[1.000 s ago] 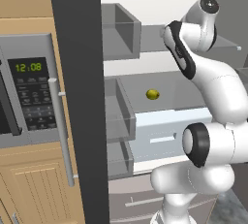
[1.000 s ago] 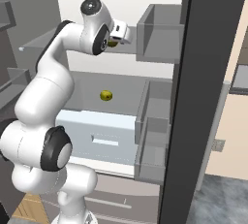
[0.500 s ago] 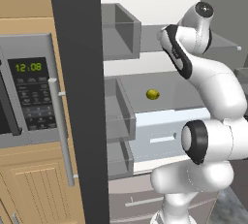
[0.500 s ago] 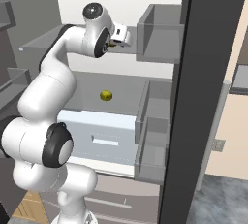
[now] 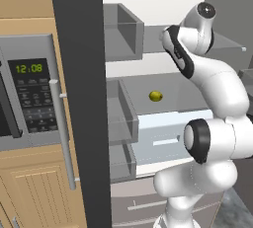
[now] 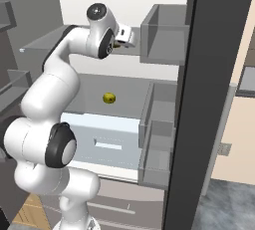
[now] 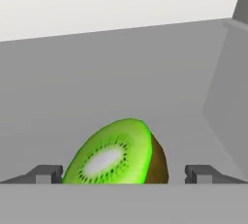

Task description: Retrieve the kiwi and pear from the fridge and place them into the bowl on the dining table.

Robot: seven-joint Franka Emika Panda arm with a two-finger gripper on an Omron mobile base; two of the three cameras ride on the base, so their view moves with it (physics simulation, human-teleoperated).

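Observation:
The fridge stands open, with its black door edges on either side of the arm. My gripper reaches in over the upper shelf. In the hand view a halved kiwi, bright green with a white core and brown skin, lies on the grey shelf between my fingertips. The gripper is open, with a gap on each side of the fruit. The small yellow-green pear rests on the lower shelf, well below the hand. The bowl and the dining table are out of view.
A pale drawer juts out under the lower shelf. Grey door bins hang on both doors, close to the arm. A built-in microwave with a green clock sits in wooden cabinets on the left.
The hand has edged slightly further in over the upper shelf. The jaws have stayed open and the pear has not moved.

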